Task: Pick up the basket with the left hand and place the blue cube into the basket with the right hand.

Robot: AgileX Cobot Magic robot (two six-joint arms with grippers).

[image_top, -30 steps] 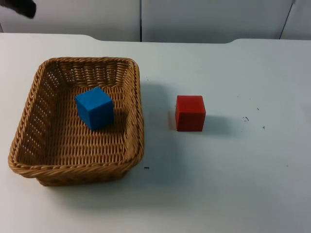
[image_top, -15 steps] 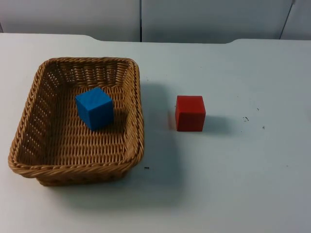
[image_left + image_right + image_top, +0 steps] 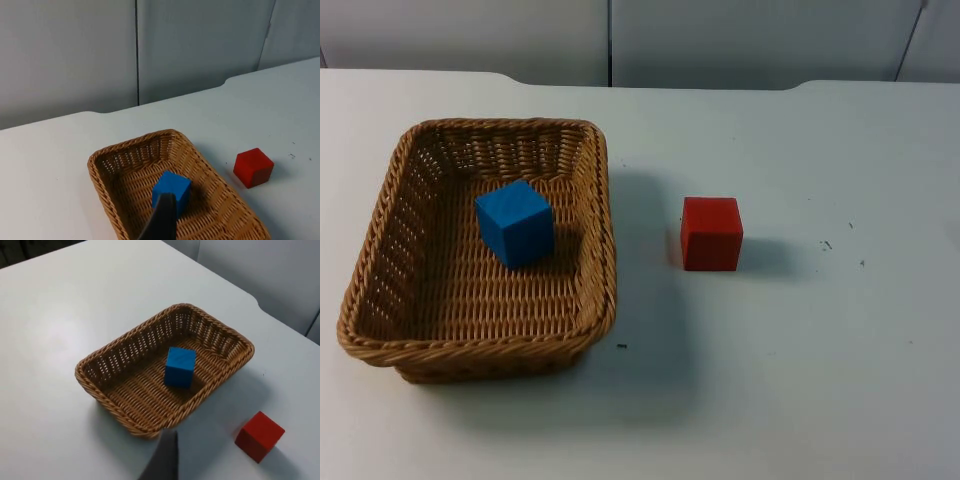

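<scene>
I see the wicker basket [image 3: 480, 250] resting flat on the white counter [image 3: 800, 380], and the blue cube [image 3: 515, 222] is already sitting inside it, on the woven floor toward the far half and near the wall that faces the red cube [image 3: 711, 232]. That red cube stands on the bare counter, apart from the basket. From the left wrist camera I look down on the basket from high and behind, with one dark fingertip of the left end effector [image 3: 161, 220] at the edge of the shot; it is well clear of the basket and gripping nothing, though I cannot tell whether it is spread or closed. The right end effector [image 3: 165, 455] is likewise raised off the counter, looking across at the basket and both cubes, carrying nothing, and its finger spacing is equally unreadable to me. I judge the placing done, with both arms still moving. The risks I see from here are mostly about needless motion: if I send the left arm down onto the basket rim, a clumsy contact could tip or drag the light basket and roll the blue cube out. If I command the right arm toward a cube again, it could take the red one by mistake.
</scene>
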